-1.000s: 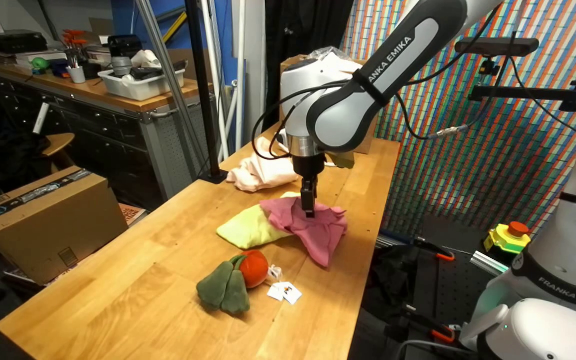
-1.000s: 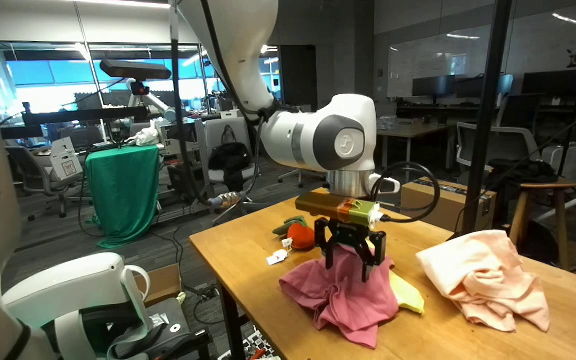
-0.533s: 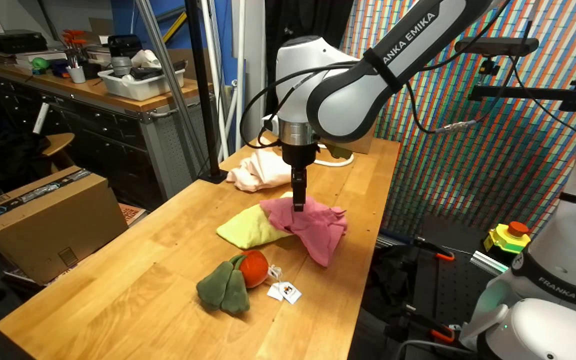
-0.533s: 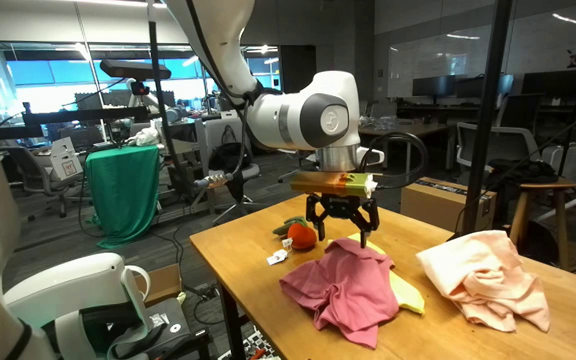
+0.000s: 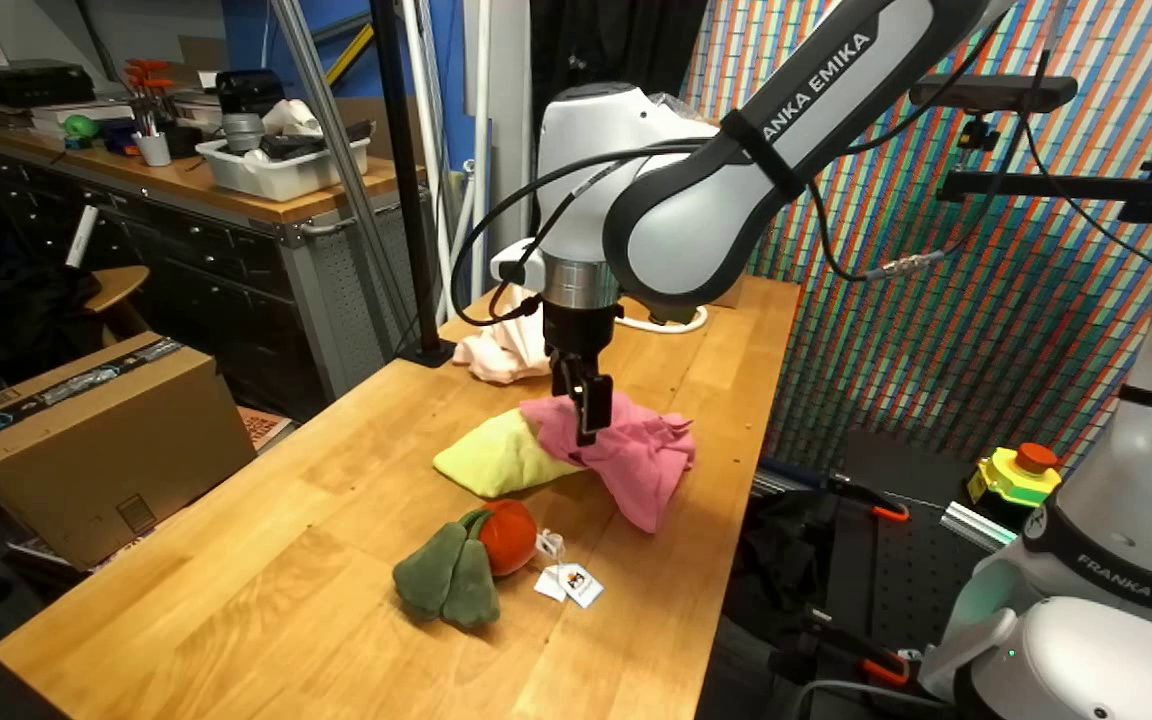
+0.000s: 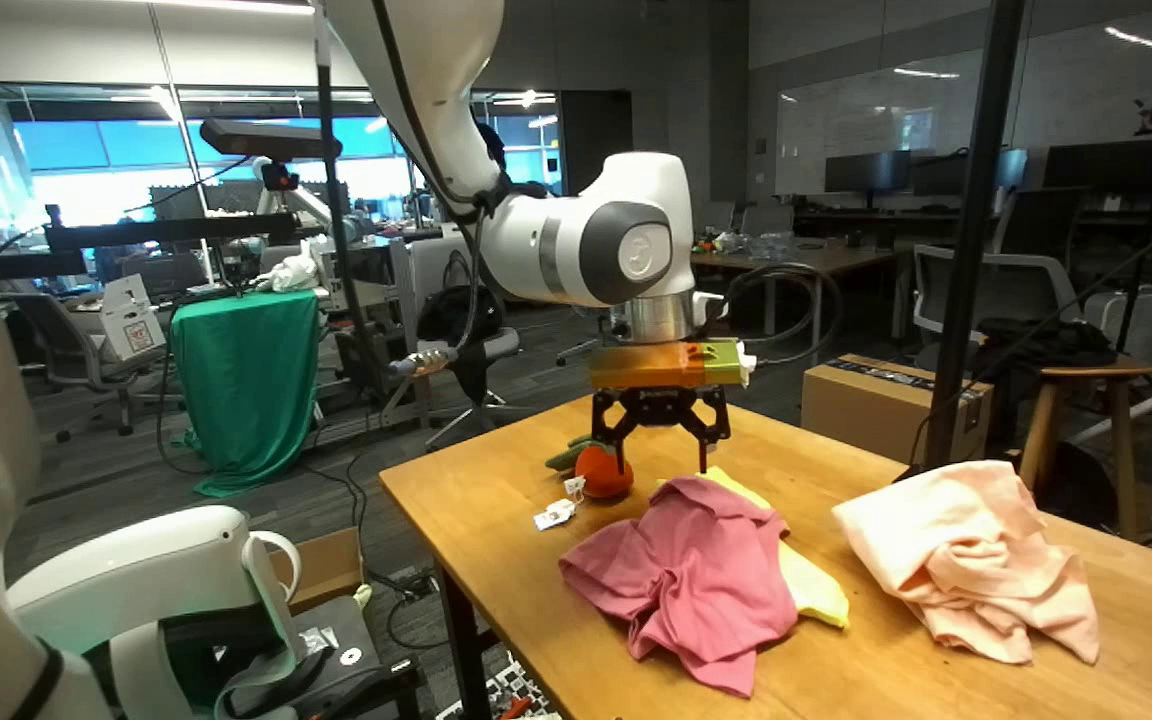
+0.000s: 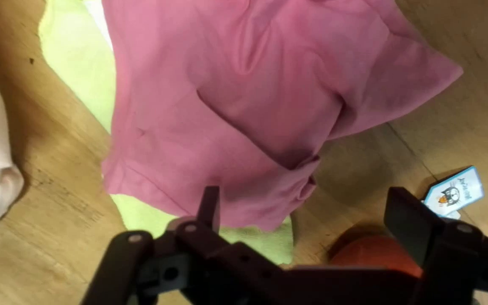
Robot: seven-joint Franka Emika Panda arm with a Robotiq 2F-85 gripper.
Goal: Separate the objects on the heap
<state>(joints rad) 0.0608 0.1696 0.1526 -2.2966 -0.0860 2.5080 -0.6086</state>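
The jaws of the gripper [image 6: 662, 468] stand wide, with nothing between them. They point down, and that is a good way to pinch soft things from the top, so I think they are wide to be ready for a grab. In the wrist view one finger [image 7: 209, 207] shows over the edge of the pink cloth [image 6: 686, 580], and the other shows near the red ball [image 5: 511, 540] and a tag [image 7: 456, 192].

The pink cloth lies on top of the yellow cloth [image 5: 491, 460], and these two make the heap [image 5: 561, 462] on the table [image 5: 286, 570]. The pink one should come off first, I think, because it covers part of the yellow one. It is limp and full of folds, so a fold looks easy to pinch. A deep pinch might pull the yellow one too.

Farther out, the pale cloth [image 6: 976, 570] lies alone with a gap between it and the heap, so it may be done. The green thing [image 5: 446, 575] touches the red ball. I cannot tell if they are one toy, so pulling them apart may not be needed.
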